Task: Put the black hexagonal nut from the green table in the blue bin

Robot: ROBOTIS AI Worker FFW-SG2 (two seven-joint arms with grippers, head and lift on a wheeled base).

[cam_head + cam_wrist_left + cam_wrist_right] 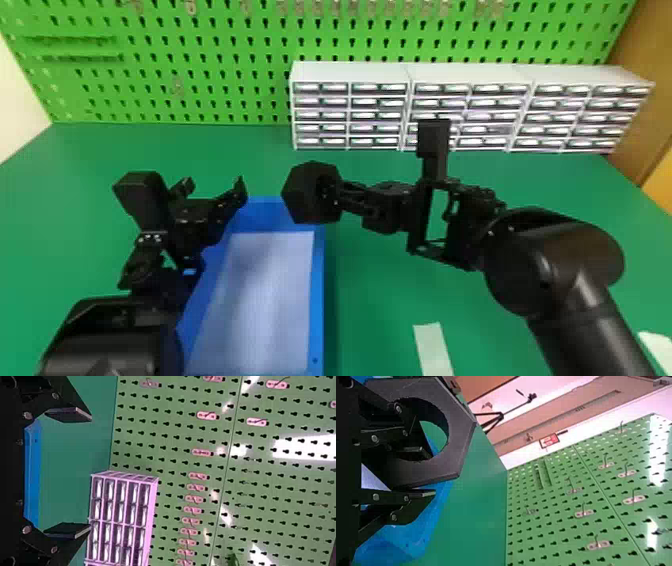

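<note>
Bright overall; hard white glare streaks on pegboard (174, 439) (both wrist views); soft shadow beside blue bin (318, 300).

The nut (300, 195) is black, the bin (318, 300) blue — the pegboard (225, 95) green, dotted black.

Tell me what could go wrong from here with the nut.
The nut hangs around the bin's far right corner, so if let go here it might clip the rim or land on the table.

The right gripper pinches one side of the ring with a finger through the hole, so the nut could tilt or snag on release.

The left gripper is by the bin's left side; the nut might bump it going in.
</note>
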